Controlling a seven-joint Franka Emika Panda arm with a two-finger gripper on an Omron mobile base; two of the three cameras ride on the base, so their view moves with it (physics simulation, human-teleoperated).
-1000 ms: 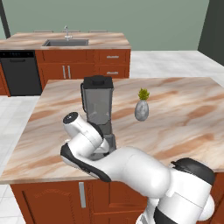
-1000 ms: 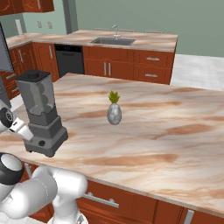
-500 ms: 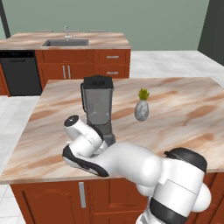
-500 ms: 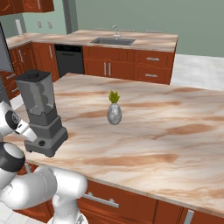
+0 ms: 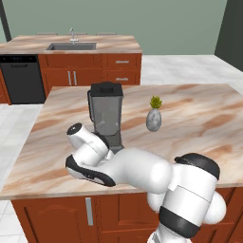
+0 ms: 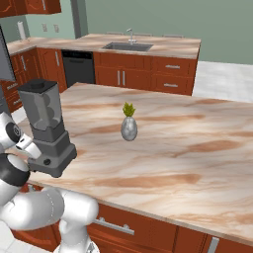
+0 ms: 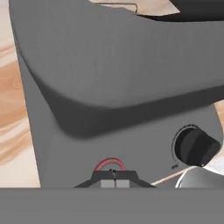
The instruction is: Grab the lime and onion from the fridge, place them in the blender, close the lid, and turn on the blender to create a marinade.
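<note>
Since a second before, arm had barely moved, keeping the hand tight against the blender (image 5: 106, 116) base. Blender stood on the marble island counter (image 5: 199, 118) near its left front, black lid (image 5: 105, 88) seated on the jar. Gripper (image 7: 114, 180) clenched, fingertips together, right at the red button (image 7: 110, 163); black knob (image 7: 196, 146) to the side. Small vase (image 6: 129, 128) stood well apart, mid-counter.
</note>
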